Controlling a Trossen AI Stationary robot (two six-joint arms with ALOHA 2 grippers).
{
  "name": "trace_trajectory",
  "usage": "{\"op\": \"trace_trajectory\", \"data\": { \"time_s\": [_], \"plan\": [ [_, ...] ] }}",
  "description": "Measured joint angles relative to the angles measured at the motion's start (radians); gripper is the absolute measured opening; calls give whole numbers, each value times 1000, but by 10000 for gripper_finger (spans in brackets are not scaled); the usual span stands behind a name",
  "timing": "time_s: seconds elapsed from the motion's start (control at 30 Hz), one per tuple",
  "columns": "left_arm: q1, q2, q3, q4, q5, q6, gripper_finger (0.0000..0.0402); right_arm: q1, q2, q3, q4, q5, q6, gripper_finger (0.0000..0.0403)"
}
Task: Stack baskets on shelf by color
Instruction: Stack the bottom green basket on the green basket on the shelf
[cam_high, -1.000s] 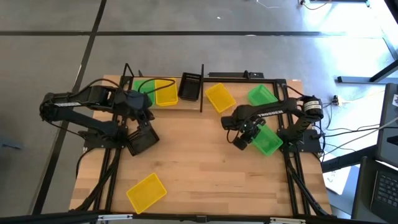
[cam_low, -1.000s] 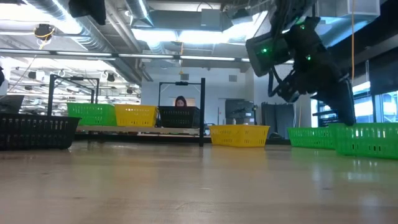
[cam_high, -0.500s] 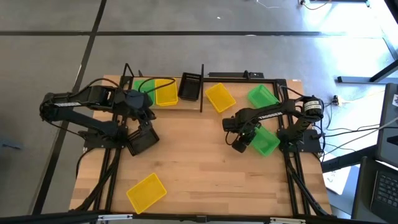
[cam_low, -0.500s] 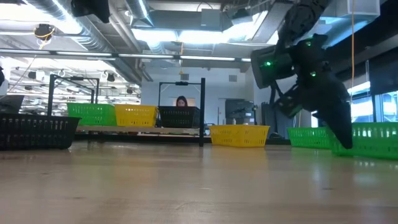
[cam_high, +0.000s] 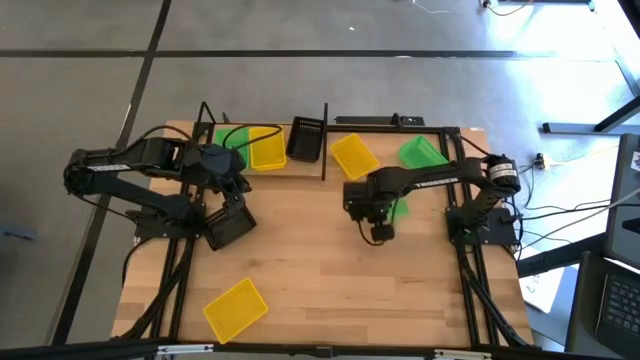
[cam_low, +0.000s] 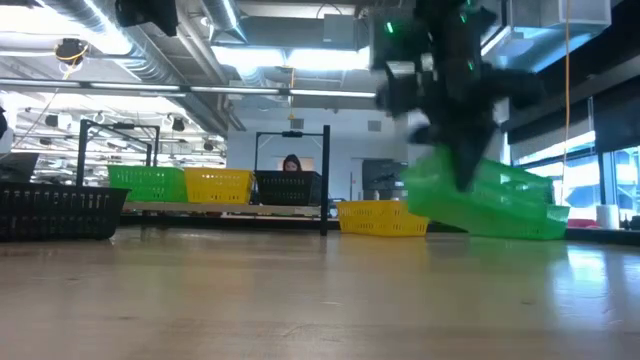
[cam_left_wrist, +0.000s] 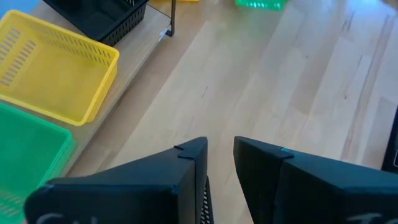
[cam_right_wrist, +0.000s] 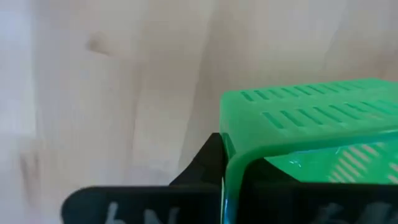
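- Pinching a green basket (cam_low: 487, 205) by its wall, the right gripper (cam_high: 381, 222) holds it tilted above mid-table; its fingers are clamped
- left gripper (cam_left_wrist: 219, 163) hovers near the shelf (cam_high: 300, 160); fingers slightly parted, empty

From my station the room reads bright and evenly lit. Long ceiling strip lights (cam_low: 250, 45) glare white in the low view, and daylight comes through the windows (cam_low: 600, 170) at the right. The tabletop (cam_high: 320, 260) shows only soft, short shadows under the arms. Motion blur smears the right arm and its green basket (cam_low: 490, 200) in the low view, and the right wrist view is smeared too. The left wrist view is sharp on the wood, soft on the near fingers (cam_left_wrist: 186, 180).
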Motion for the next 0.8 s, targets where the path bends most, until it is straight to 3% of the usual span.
{"op": "trace_trajectory", "data": {
  "time_s": [0.17,0.37,0.63,0.8],
  "plan": [
    [0,0,0,0,0,0,70,62,0,90,27,46,-383,1],
    [0,0,0,0,0,7,70,108,23,97,102,141,-738,0],
    [0,0,0,-4,1,8,70,114,130,96,264,216,-925,0],
    [0,0,0,-6,1,43,70,139,170,96,322,175,-1006,0]
  ]
}}
